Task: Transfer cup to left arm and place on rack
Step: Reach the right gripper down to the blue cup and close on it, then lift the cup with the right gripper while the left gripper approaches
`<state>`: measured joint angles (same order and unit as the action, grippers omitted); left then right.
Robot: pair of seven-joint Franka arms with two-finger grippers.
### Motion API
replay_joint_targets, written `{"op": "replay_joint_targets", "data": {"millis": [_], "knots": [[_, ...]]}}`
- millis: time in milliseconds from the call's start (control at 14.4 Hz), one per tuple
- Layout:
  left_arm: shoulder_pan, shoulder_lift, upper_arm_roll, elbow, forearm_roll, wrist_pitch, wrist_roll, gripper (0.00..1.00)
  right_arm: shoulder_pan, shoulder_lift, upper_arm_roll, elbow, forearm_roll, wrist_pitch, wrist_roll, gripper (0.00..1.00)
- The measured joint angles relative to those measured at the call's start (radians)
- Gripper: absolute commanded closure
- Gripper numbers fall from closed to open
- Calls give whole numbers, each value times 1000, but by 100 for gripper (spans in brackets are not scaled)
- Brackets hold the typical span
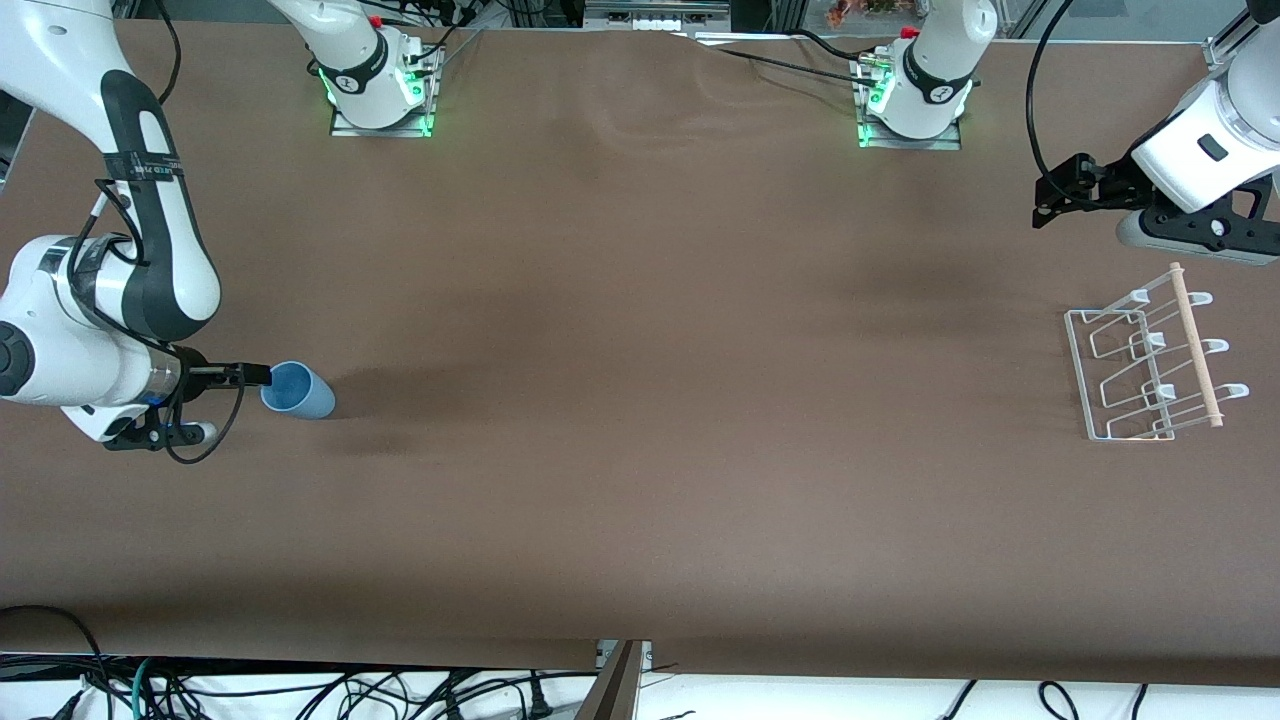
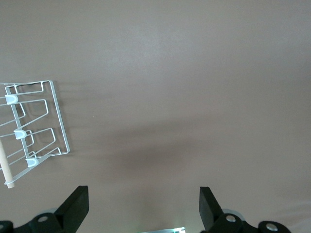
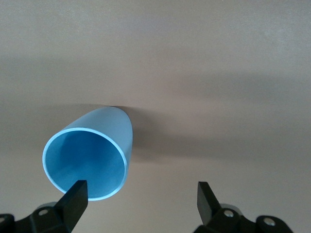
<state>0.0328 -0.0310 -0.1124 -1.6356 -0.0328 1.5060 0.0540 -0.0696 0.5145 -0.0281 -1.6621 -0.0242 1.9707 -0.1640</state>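
The light-blue cup point(image 1: 298, 390) stands upright on the brown table toward the right arm's end, its open mouth facing my right gripper point(image 1: 257, 377). In the right wrist view the cup point(image 3: 92, 155) sits just ahead of my right gripper point(image 3: 141, 187), which is open and low. One finger overlaps the cup's rim and the other stands well clear beside it. The white wire rack point(image 1: 1150, 365) with its wooden rod stands toward the left arm's end and also shows in the left wrist view point(image 2: 34, 126). My left gripper point(image 1: 1042, 205) point(image 2: 143, 191) is open and empty, over bare table beside the rack.
The two arm bases point(image 1: 380, 100) point(image 1: 910, 110) with green lights stand at the table's edge farthest from the front camera. Cables hang below the table's front edge point(image 1: 640, 660).
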Motion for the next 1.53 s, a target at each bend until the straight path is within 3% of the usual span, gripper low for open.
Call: {"op": "replay_joint_targets", "data": {"millis": [347, 417, 486, 556, 625, 1250, 1528], "knots": [[0, 0, 0, 0, 0, 0, 0, 0, 9, 47, 1, 0, 0, 68, 2, 2], [0, 0, 0, 0, 0, 0, 0, 0, 10, 58, 1, 1, 0, 84, 5, 13], [0, 0, 0, 0, 0, 0, 0, 0, 11, 68, 1, 1, 0, 99, 10, 48], [0, 0, 0, 0, 0, 0, 0, 0, 13, 77, 2, 2, 1, 112, 16, 89], [0, 0, 0, 0, 0, 0, 0, 0, 15, 84, 2, 2, 1, 122, 32, 100], [0, 0, 1, 0, 0, 0, 0, 0, 46, 97, 16, 30, 3, 99, 146, 100], [3, 0, 8, 0, 0, 0, 0, 0, 119, 94, 24, 131, 68, -80, 328, 100]]}}
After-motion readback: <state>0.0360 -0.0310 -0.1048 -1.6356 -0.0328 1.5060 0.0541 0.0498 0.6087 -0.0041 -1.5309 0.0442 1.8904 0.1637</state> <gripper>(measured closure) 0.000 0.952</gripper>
